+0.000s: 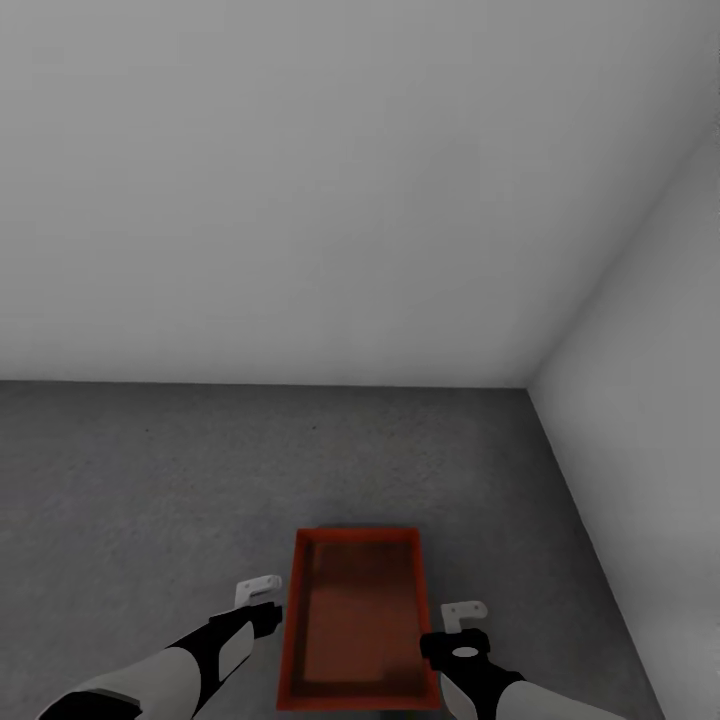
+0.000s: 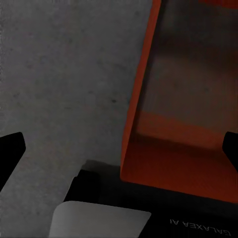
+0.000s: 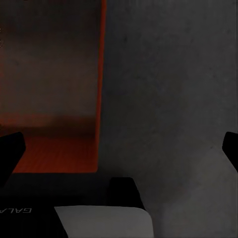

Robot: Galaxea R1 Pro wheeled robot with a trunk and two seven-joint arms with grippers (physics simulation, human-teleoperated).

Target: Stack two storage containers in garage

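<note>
At the bottom centre of the head view, an orange bin (image 1: 358, 625) lies on the grey floor (image 1: 150, 480) between the left gripper (image 1: 258, 590) and right gripper (image 1: 463, 612), both spread wide, empty.

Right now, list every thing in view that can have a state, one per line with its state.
Bin: on the garage floor, upright, open-top, empty, no second bin on it.
Left end effector: open, beside the bin's left wall, holding nothing.
Right end effector: open, beside the bin's right wall, holding nothing.
</note>
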